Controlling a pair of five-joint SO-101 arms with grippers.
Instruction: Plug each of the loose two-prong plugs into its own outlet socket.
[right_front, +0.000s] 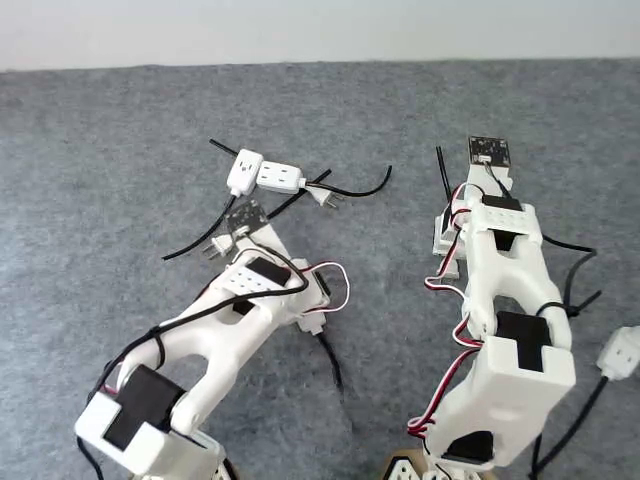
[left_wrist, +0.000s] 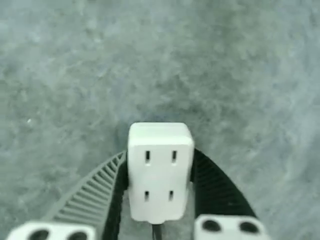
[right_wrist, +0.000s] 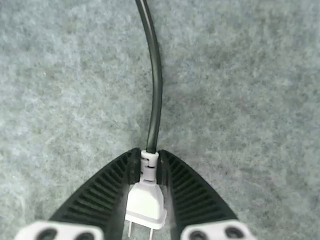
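Snugly: ribbed left fingers (left_wrist: 95, 192) clasp boxy socket (left_wrist: 160, 170); right fingers (right_wrist: 100, 200), plug (right_wrist: 145, 202).

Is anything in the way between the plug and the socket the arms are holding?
Nothing visible. The right end effector holds the plug, the left end effector holds the socket; only carpet lies between them.

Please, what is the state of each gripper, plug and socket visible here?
Left gripper: shut on the outlet socket.
Outlet socket: held, its slots empty.
Right gripper: shut on the two-prong plug.
Two-prong plug: held, prongs bare, not plugged in.
Loose plug: lying on the carpet, unplugged.
White socket pair: lying on the carpet, touching each other.
Edge socket: lying on the carpet, slots too small to tell.
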